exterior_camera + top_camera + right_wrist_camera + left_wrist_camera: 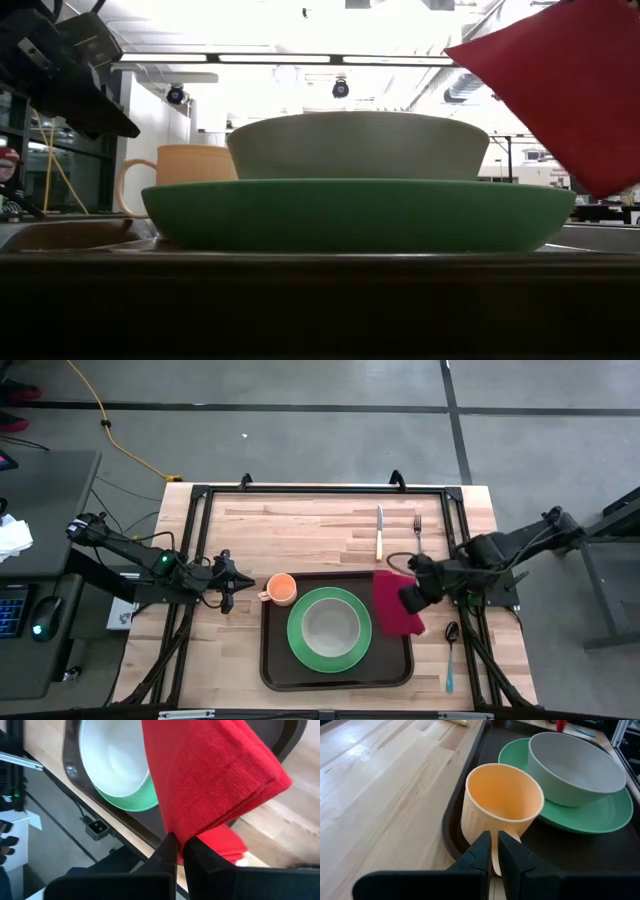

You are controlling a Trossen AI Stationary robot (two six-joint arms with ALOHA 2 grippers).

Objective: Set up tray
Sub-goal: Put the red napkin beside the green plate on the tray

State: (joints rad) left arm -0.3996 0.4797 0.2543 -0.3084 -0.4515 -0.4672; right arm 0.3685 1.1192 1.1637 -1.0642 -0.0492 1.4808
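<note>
The dark brown tray lies mid-table and carries a green plate with a grey bowl on it. An orange cup stands at the tray's far left corner. My left gripper is slanting down beside it, nearly shut, clear of its handle. My right gripper is over the tray's right rim, shut on a folded red cloth. The low view shows the cloth lifted above the plate, one corner pointing down. My left gripper holds nothing; its two fingers stop short of the cup's handle, slanting down from the table's left. The cup stands about upright at the tray's rim. My right gripper pinches the red cloth at a folded edge, several layers together. The fingers come from the table's right, slanting down. The cloth is lifted clear of the tray and hangs slack beyond the fingers.
A knife and a fork lie on the wood beyond the tray. A spoon with a blue handle lies right of the tray. Bare wood shows along the table's far side and left of the tray.
</note>
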